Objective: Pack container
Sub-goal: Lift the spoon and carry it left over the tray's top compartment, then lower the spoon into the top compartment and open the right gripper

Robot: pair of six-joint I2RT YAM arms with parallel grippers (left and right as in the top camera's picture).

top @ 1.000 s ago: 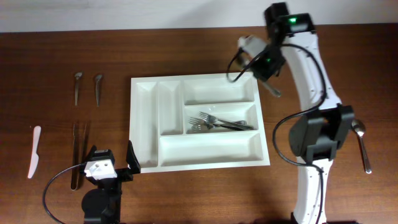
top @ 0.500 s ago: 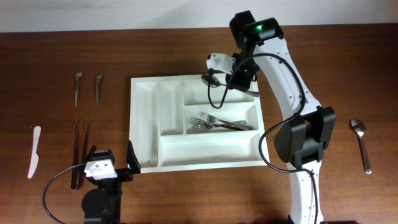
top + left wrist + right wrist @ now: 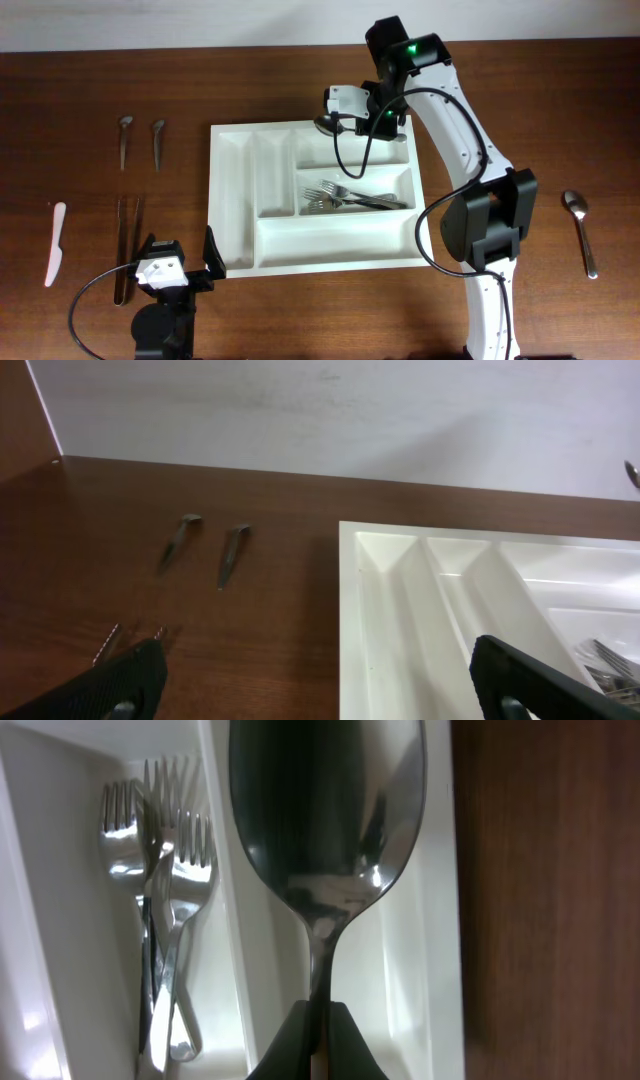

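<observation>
Since most of the cutlery lies outside the container (image 3: 340,242), I judge that the packing is only at an early stage. Farthest to the left of the container, a white plastic knife (image 3: 56,243) lies on the table (image 3: 300,310). Nearer to the container, level with its far rim, there are two small spoons (image 3: 124,140), and closer to the camera than these lies a pair of long dark tongs.

Just beside the near left corner of the container the left gripper (image 3: 318,660) waits. Its jaws stand wide apart and nothing is between them.

The container itself lies flat in the middle of the table, with its narrow compartments on the left side and its wide ones on the right. Some forks (image 3: 355,198) lie in the middle wide compartment. The other compartments look empty.

Above the far wide compartment, around its middle, is the right gripper (image 3: 318,1020). Its jaws are closed on the handle of a large spoon (image 3: 325,810), and the bowl hangs over this compartment, close to the far rim. Well to the right of the container one more spoon (image 3: 580,232) lies on the table.

The step in hand seems to be the placing of the held spoon. The next move calls for lowering it so that it lies inside the walls, clear of the rim, and only then opening the jaws.
</observation>
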